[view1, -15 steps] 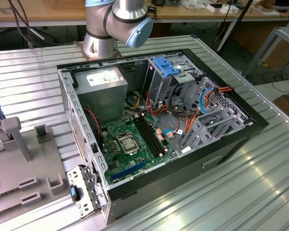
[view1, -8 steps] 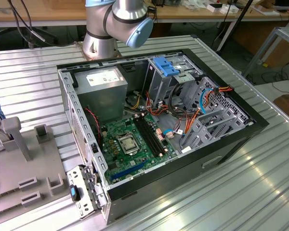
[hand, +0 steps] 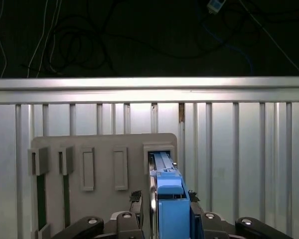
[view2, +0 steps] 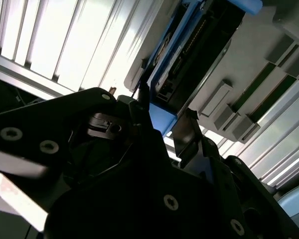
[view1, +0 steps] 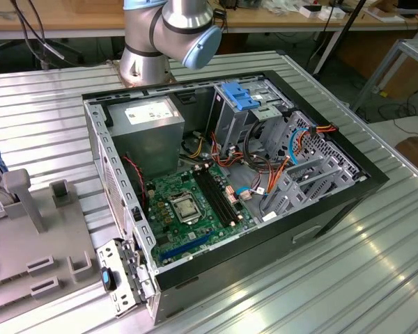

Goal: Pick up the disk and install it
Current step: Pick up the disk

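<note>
One ribbed alu table [view1: 334, 278] carries everything. On it lies the biggest item, an open PC case [view1: 265, 261], side panel off, interior facing up. Behind the case stands the base of the robot arm [view1: 174, 28], grey w/ a blue cap.

Next in size is the flat grey fixture [view1: 28, 243], on the table at the exterior view's left of the case, close beside it and moulded w/ slots and upright posts.

Inside the case:
- Grey PSU box [view1: 150, 122], white label on top, in the corner nearest the arm base.
- Green motherboard [view1: 216, 216] on the case floor, w/ the CPU socket [view1: 183, 207] near its middle.
- Metal drive cage [view1: 247, 104] w/ blue plastic tabs, at the exterior view's right of the PSU box, orange and red cables trailing below it.

The disk [hand: 168, 184] is not in the case. It stands on edge in the end slot of the fixture, blue carrier frame uppermost in the first wrist view. In the second wrist view its dark underside [view2: 204, 40] shows, w/ blue frame along the edges.

The gripper [hand: 164, 196] sits right over the disk w/ the blue frame inside its span in both wrist views. Can't tell whether it is clamped on the frame or merely around it.
</note>
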`<state>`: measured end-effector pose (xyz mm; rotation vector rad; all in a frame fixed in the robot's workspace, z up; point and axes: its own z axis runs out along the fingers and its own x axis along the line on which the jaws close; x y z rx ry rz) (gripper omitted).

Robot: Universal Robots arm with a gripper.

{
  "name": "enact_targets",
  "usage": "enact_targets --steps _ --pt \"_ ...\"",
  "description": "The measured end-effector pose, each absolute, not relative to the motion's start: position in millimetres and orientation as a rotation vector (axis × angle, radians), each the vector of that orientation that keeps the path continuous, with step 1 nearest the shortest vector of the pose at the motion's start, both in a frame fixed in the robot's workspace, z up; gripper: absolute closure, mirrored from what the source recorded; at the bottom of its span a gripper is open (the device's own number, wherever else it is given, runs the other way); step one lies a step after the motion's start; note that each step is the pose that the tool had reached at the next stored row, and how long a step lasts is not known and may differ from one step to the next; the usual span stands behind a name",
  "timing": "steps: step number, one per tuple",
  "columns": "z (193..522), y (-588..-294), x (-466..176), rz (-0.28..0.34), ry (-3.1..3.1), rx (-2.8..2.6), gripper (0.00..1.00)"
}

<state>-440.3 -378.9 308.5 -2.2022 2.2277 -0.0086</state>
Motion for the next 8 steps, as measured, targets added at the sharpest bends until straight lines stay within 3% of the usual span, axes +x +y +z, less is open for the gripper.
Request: enact_targets --steps 5,6,8 --pt "308.7 -379.0 -441.4 -0.009 2.228 -2.202 0.54" --pt "308.7 -378.9 -441.4 -0.009 2.228 -2.202 0.63" --pt "308.7 -378.9 -441.4 -0.009 2.228 -2.202 0.63"
